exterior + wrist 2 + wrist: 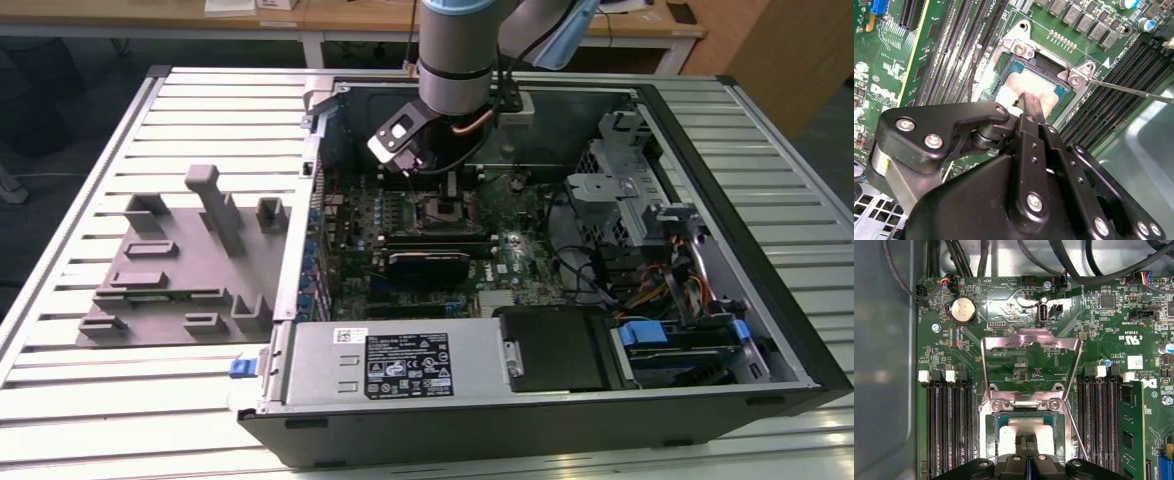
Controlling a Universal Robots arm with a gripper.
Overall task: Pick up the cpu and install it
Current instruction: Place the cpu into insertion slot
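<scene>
The cpu (1036, 84) (1010, 432), a flat square chip with a pale silvery top, lies flat inside the motherboard's socket (445, 213). My gripper (1030, 104) (1027, 441) hangs straight over the chip's middle. Its two black fingers are pressed together, shut, with nothing between them. Whether the tips touch the chip's top I cannot tell. The socket's metal load plate (1029, 340) stands swung open beside the socket. Its thin wire lever (1134, 90) (1074, 435) is raised beside it. In the exterior view the arm (461, 60) reaches down into the open computer case.
Memory slots (946, 425) flank the socket, and a memory stick (1131, 430) stands on one side. Black cables (1074, 265) run along the case wall. A power supply (387, 360) and a drive cage (627, 190) crowd the case. Grey plastic blocks (180, 265) sit at the exterior view's left.
</scene>
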